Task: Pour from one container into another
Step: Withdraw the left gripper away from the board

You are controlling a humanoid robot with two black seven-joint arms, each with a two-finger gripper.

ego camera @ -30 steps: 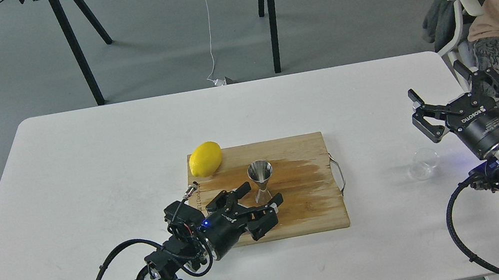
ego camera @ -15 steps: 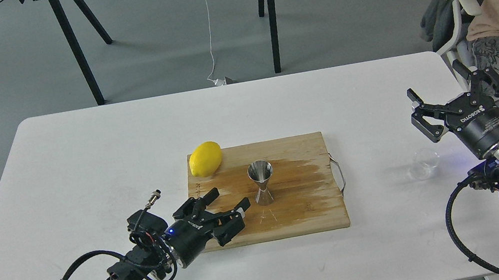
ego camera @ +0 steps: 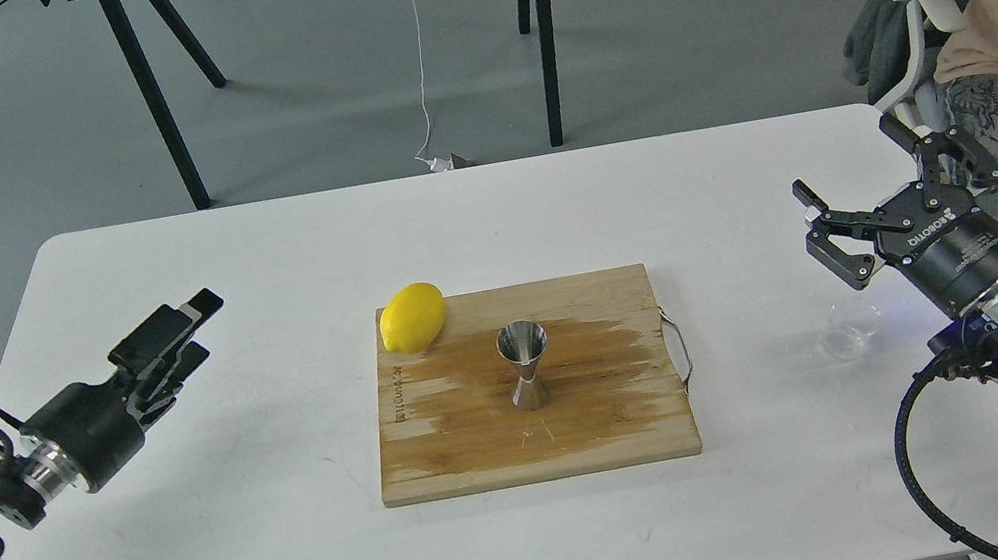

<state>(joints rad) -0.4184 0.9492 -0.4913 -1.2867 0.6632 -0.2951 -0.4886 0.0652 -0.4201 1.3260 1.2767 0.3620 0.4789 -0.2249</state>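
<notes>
The right gripper (ego camera: 871, 202), marked "ROBOTIQ", has its fingers spread, empty, above the clear glass cup (ego camera: 849, 329) on the tabletop (ego camera: 246, 525). The steel jigger (ego camera: 525, 366) stands upright on the cutting board (ego camera: 624, 421). The left gripper's (ego camera: 174, 336) fingers are apart.

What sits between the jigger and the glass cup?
In the head view, from the jigger rightward: stained cutting board, its metal handle, then bare white table up to the glass cup. Nothing else.
</notes>
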